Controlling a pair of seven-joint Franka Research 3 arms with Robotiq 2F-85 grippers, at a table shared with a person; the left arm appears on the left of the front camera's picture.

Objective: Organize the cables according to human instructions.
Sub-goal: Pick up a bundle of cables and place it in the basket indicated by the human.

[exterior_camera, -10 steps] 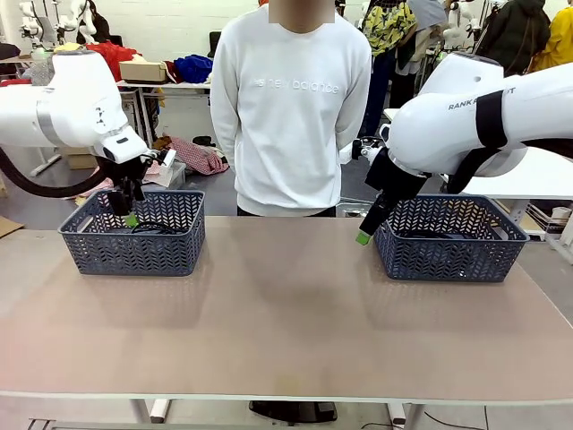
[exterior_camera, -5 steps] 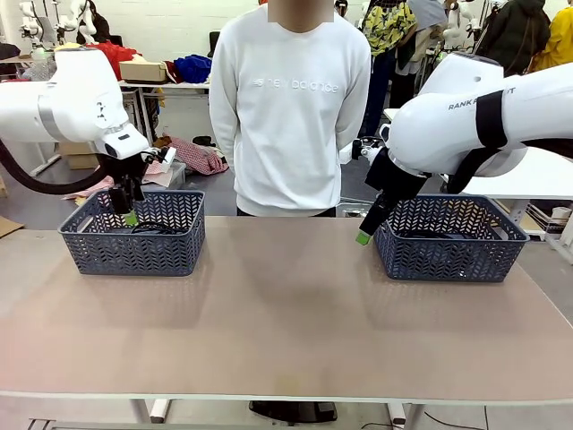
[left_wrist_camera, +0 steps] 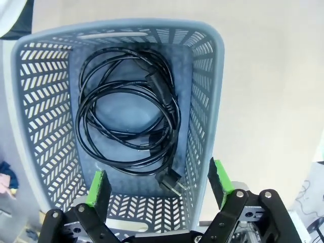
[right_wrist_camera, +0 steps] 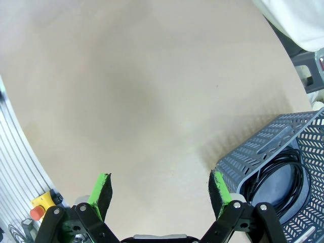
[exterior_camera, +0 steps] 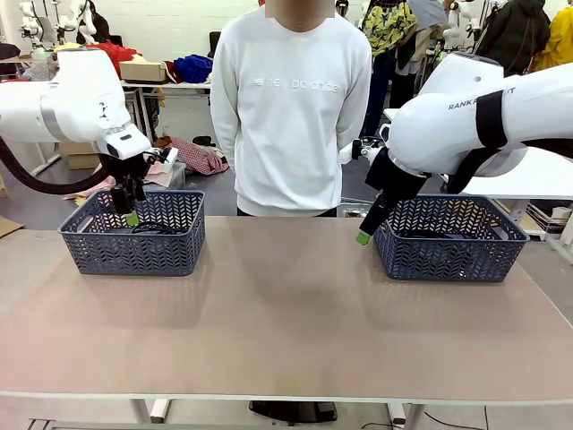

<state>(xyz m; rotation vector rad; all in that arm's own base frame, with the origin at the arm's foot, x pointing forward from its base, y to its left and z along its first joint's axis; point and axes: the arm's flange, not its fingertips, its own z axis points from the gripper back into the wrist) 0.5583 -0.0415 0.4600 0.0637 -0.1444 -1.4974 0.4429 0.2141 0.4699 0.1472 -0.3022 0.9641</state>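
Observation:
Black coiled cables [left_wrist_camera: 129, 109] with a chunky plug lie in the left grey basket [exterior_camera: 132, 233]; its rim [left_wrist_camera: 215, 76] frames them in the left wrist view. My left gripper [exterior_camera: 125, 211] hangs open just above that basket [left_wrist_camera: 158, 187], nothing between its fingers. More black cables [right_wrist_camera: 281, 174] lie in the right basket [exterior_camera: 452, 240], dark loops [exterior_camera: 430, 233] in the front view. My right gripper [exterior_camera: 364, 235] hovers open over the table beside that basket's left wall [right_wrist_camera: 158, 188]. The human [exterior_camera: 294, 107] in a white sweatshirt stands at the far side, hands behind the back.
The tan tabletop [exterior_camera: 286, 305] between the two baskets is bare. In the right wrist view the table's ribbed edge [right_wrist_camera: 15, 152] and a yellow box with a red button [right_wrist_camera: 43, 205] lie at the left. Clutter and other people stand behind the person.
The left arm has shifted very slightly. The right arm, the baskets and the person have not moved.

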